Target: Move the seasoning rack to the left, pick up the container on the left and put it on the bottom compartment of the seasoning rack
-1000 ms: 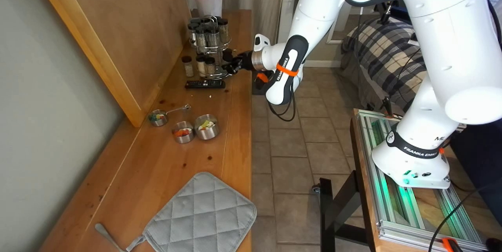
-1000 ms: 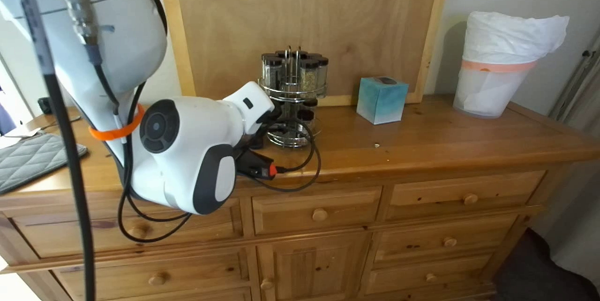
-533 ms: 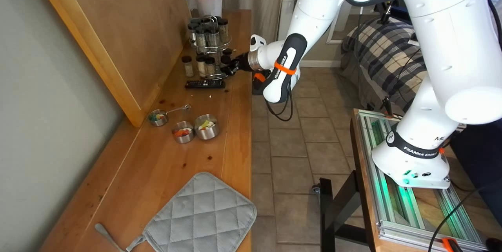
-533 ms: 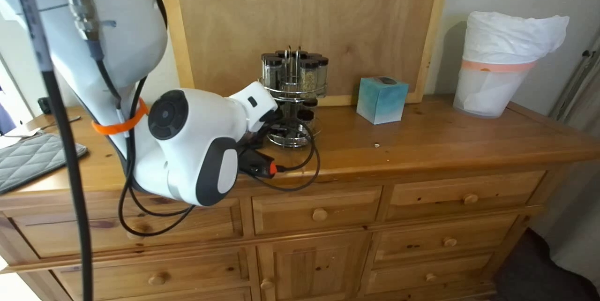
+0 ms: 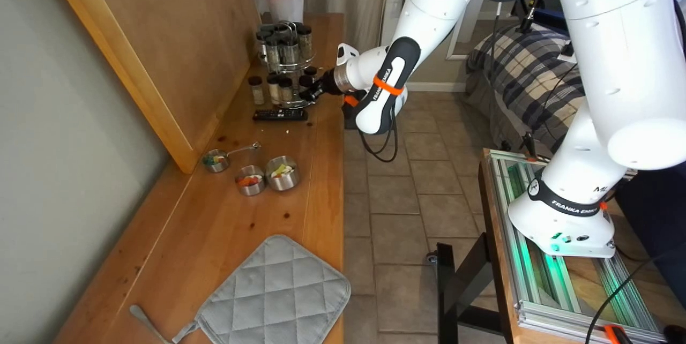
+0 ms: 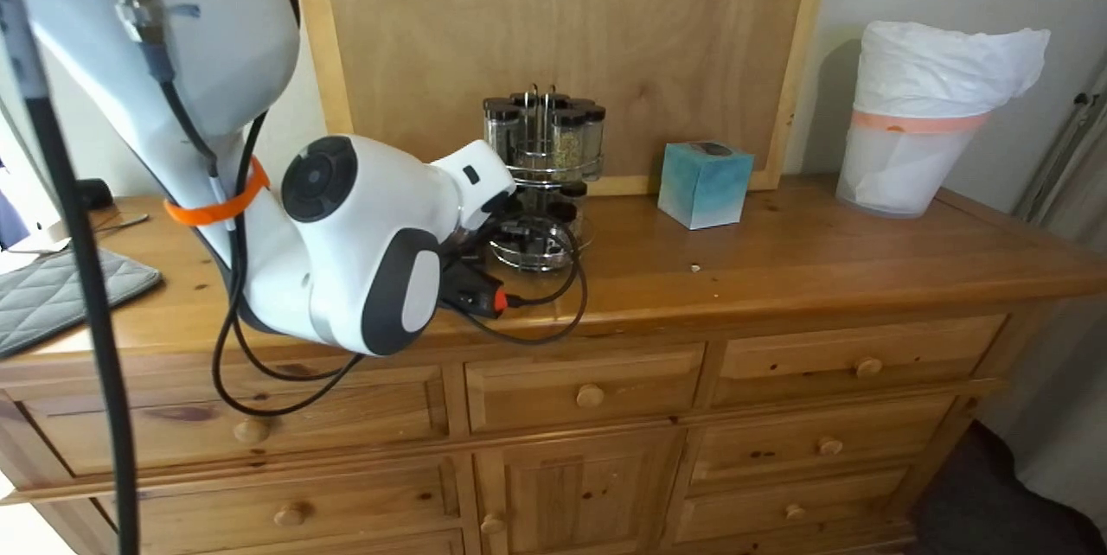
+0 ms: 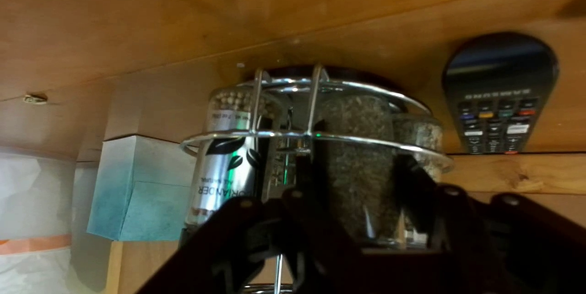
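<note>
My gripper was clamped on one jar; seasoning rack, ahead; shifting apparently in hand, level leftward drag needed.

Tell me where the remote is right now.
In the wrist view, the remote lies at the right, beside the seasoning rack; in an exterior view, it is on the wooden top between the rack and the metal cups.

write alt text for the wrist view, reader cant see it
Robot fingers stand either side of a spice jar in a wire seasoning rack; contact is unclear. The scene appears upside down, wooden tabletop uppermost, with a coriander jar at the rack's left, a black remote at right and a blue-and-white box at left.
</note>
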`<state>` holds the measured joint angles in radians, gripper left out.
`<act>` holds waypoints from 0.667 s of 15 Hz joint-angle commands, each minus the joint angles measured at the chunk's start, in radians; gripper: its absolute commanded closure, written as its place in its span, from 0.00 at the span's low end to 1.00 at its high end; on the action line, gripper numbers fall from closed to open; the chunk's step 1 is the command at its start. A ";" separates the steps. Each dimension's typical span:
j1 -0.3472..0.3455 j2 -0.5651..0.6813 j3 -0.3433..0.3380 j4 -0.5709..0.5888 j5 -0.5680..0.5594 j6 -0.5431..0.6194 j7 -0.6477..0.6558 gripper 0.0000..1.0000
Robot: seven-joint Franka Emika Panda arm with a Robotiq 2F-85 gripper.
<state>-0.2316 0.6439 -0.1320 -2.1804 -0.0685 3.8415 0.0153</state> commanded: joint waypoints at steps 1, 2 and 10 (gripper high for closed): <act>-0.035 -0.034 0.035 0.000 -0.025 -0.078 0.046 0.77; -0.038 -0.038 0.039 0.001 -0.022 -0.093 0.052 0.77; -0.092 -0.086 0.095 0.008 -0.033 -0.222 0.102 0.24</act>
<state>-0.2843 0.5883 -0.0727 -2.1688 -0.0685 3.6811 0.0796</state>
